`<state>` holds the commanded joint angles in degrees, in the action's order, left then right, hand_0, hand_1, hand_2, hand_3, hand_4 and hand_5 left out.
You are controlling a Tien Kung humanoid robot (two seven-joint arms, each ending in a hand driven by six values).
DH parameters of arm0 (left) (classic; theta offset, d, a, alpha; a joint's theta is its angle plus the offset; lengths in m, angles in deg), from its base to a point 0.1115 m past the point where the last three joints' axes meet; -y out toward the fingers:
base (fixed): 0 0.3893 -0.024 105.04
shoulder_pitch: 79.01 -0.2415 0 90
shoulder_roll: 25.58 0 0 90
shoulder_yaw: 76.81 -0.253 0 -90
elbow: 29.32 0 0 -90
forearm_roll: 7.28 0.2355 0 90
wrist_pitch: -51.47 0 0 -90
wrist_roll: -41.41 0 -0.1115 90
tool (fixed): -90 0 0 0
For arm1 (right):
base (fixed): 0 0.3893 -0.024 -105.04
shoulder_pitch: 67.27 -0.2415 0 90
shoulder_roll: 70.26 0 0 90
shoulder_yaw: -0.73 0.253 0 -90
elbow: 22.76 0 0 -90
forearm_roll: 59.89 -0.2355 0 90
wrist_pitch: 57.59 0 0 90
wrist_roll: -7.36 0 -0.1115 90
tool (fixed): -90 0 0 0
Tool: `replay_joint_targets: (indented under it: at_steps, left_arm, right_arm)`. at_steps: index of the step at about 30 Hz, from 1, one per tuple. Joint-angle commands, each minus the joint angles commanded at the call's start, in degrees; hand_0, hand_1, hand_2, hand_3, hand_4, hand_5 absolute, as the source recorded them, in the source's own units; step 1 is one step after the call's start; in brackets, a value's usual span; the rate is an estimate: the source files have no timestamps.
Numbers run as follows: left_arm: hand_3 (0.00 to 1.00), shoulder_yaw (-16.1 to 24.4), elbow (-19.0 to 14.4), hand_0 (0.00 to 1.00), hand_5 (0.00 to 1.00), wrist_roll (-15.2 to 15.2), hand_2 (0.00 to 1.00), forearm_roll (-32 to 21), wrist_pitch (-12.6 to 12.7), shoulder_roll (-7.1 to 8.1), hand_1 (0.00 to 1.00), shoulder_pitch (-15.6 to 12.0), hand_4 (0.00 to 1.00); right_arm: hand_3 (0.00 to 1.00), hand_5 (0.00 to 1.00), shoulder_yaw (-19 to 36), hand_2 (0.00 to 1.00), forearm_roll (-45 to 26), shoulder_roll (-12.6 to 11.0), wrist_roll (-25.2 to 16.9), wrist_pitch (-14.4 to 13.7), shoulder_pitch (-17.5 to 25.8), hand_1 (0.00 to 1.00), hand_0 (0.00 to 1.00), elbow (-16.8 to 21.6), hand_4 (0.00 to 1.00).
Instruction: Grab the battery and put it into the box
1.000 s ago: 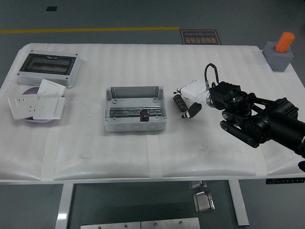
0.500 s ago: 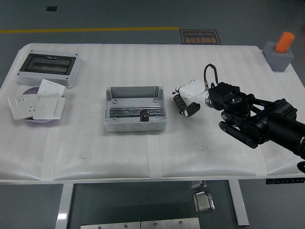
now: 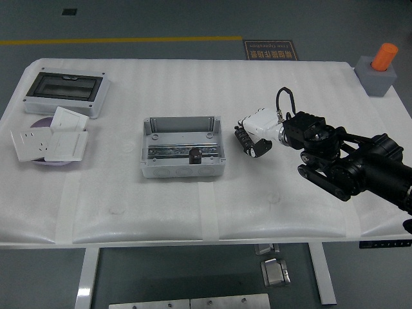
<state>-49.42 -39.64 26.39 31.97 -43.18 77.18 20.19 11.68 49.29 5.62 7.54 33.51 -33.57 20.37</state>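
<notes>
Since a second ago the fingers [image 3: 248, 143] of the right hand [image 3: 256, 132] have moved in closer to the battery [image 3: 241, 136] – earlier a black fingertip stuck out below and to the right of it, and now we see that fingertip still there, only closer in. The arm itself has barely shifted.

We read the right hand as closing on the battery: the small dark cylinder sits at the hand's left tip, close by the fingers, just right of the box [image 3: 183, 147] and not yet over it. Whether the battery has left the tabletop [image 3: 193, 199] we cannot tell from this height. The black right arm [image 3: 360, 168] comes in from the picture's right edge and lies low across the white padded surface.

The box is an open grey enclosure near the middle of the tabletop, its lid wall standing up at the back, a metal rail running across its floor and a small black part [image 3: 194, 154] sitting on that rail.

At the far left corner we see a grey case with a dark clear cover [image 3: 64, 92], and in front of it a few white switch plates [image 3: 50, 141] piled on a purple disc [image 3: 40, 124]. At the far right corner stands a grey block [image 3: 376, 78] with an orange cylinder [image 3: 385, 56] – tilted a little – on top.
</notes>
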Motion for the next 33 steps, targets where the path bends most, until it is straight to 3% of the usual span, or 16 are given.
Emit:
replay_joint_targets:
  at_steps: [1,10,14,19,26,30,31,33]
  left_arm:
    - [0.520,-0.14,0.00,0.478,0.278,0.04,0.401,-0.17,0.04,-0.02,0.593,-0.01,0.457]
    - [0.519,-0.61,0.00,0.477,0.279,0.31,0.402,-0.96,0.41,-0.05,0.589,-0.16,0.457]
    - [0.520,-0.69,0.00,0.476,0.280,0.30,0.402,-1.13,0.45,-0.04,0.589,-0.22,0.457]
    - [0.519,-0.96,0.00,0.475,0.281,0.37,0.402,-1.42,0.46,0.03,0.588,-0.07,0.457]
    - [0.519,-0.19,0.00,0.472,0.282,0.18,0.402,-0.57,0.44,0.06,0.588,-0.12,0.455]
    - [0.519,-0.42,0.00,0.472,0.282,0.26,0.402,-0.70,0.43,0.06,0.588,-0.14,0.455]
    - [0.518,-0.45,0.00,0.472,0.283,0.25,0.402,-0.69,0.42,0.05,0.587,-0.14,0.454]
    - [0.518,-0.54,0.00,0.472,0.283,0.23,0.402,-0.70,0.38,0.05,0.587,-0.17,0.454]
  right_arm:
    - [0.753,0.275,-0.51,0.754,-0.71,-0.16,0.21,-0.64,-0.22,0.686,0.855,0.36,0.487]
    - [0.752,0.290,-8.25,0.755,-10.38,-3.30,3.14,-10.39,-1.95,0.684,0.853,4.90,0.503]
    - [0.750,0.294,-7.72,0.753,-13.34,-4.42,3.66,-14.44,-2.45,0.683,0.848,6.94,0.501]
    - [0.748,0.263,-8.15,0.750,-14.57,-4.53,3.55,-14.12,-2.84,0.685,0.830,6.09,0.465]
    - [0.757,0.263,-8.88,0.761,-15.40,-4.30,4.55,-8.99,-2.96,0.691,0.847,3.99,0.466]
    - [0.757,0.263,-10.06,0.761,-15.39,-3.87,4.93,-7.62,-2.92,0.691,0.847,2.99,0.466]
    - [0.998,0.326,-10.23,0.883,-15.38,-3.76,4.97,-7.49,-2.90,0.763,0.913,2.81,0.834]
    - [0.998,0.326,-10.41,0.883,-15.34,-3.51,5.00,-7.25,-2.84,0.763,0.913,2.48,0.834]
